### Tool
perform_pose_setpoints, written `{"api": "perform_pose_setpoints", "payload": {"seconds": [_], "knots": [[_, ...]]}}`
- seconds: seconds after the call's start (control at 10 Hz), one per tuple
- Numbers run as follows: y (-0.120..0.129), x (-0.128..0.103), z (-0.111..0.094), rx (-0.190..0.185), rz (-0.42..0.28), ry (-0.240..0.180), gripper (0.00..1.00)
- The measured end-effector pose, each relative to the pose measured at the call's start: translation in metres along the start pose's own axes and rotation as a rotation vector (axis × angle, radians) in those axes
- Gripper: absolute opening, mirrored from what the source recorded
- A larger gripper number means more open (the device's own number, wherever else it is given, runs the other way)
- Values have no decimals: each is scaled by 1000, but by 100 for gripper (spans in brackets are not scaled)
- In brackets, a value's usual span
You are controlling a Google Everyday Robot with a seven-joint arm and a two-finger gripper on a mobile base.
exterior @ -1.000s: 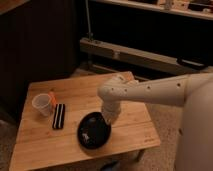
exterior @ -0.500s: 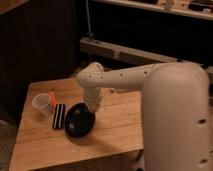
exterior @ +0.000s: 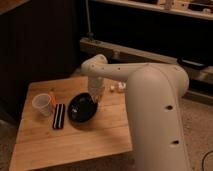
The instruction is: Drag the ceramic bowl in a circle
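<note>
In the camera view the gripper [exterior: 96, 96] reached down to the far right rim of the bowl [exterior: 82, 107], which was held above mid-desk just right of a dark flat bar [exterior: 59, 116] and a cup [exterior: 42, 104]. The jaws were closed, pinching the rim. The carrying looked under way, mid-circle. Next would call for a steady hold on the rim while curving the path. The wooden desk [exterior: 75, 142] stood in a dim room before dark shelving [exterior: 150, 30].

arm [exterior: 150, 80]: smooth white rounded shell; dark screw holes | pincer [exterior: 95, 96]: white, over the bowl's rim
</note>
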Motion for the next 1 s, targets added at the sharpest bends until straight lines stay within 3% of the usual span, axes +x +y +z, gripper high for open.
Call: {"api": "perform_pose_setpoints", "payload": {"seconds": [0.4,0.7,1.0], "knots": [[-73,23,10,45,181,20,0],[-127,59,13,103,291,41,0],[-167,103,14,145,348,76,0]]}}
